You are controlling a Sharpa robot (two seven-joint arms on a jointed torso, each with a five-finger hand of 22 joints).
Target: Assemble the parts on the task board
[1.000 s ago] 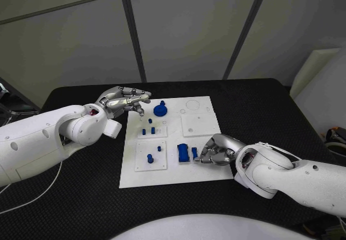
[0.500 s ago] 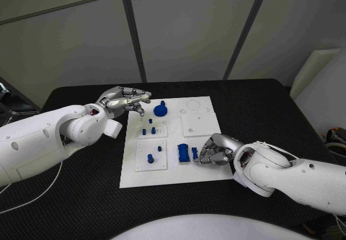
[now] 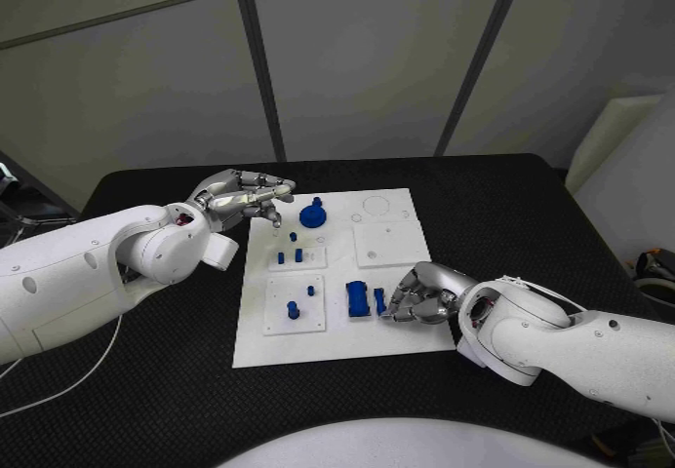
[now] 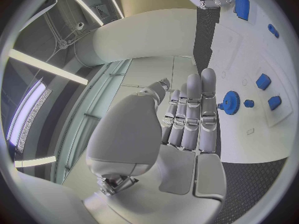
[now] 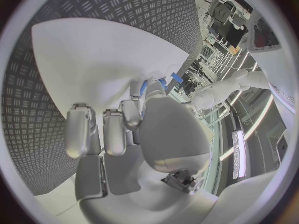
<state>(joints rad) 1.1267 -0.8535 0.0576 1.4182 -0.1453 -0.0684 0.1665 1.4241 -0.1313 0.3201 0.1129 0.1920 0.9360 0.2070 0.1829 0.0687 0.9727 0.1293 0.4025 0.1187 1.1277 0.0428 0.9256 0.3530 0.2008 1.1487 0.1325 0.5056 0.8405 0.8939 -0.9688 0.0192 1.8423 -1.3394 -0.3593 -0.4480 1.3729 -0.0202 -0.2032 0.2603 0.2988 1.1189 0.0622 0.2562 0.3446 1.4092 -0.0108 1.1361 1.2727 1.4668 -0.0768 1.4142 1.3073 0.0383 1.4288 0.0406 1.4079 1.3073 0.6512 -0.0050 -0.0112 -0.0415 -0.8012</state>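
**Right hand near the blue blocks on the board's near right side**

From my station I see the task board [image 3: 391,210] lying in the middle of the table [image 3: 169,390], its long sides running away from the robot. The right hand [image 3: 417,298] hovers well above the board's right edge toward the near end, fingers curled in toward two upright blue blocks [image 3: 366,297] that stand side by side just inboard of it. The fingertips look close to the nearer block, but I cannot tell whether the hand actually has hold of it; the right wrist view shows only a sliver of blue past the curled fingers.

The left hand [image 3: 247,195] hovers at the board's far left corner, fingers loosely bent and apart, with nothing in them that I can see. A blue gear [image 3: 312,214] lies on the board just beside its fingertips, toward the board's middle.

Small blue pegs [image 3: 289,256] stand in a raised square near the left edge, and two more pegs [image 3: 299,300] stand in the square nearer the robot.

What matters next, I judge: the blocks lie straight ahead of the right hand's fingers, toward the board's centre line, standing upright, so that hand is far better placed for them than the left.
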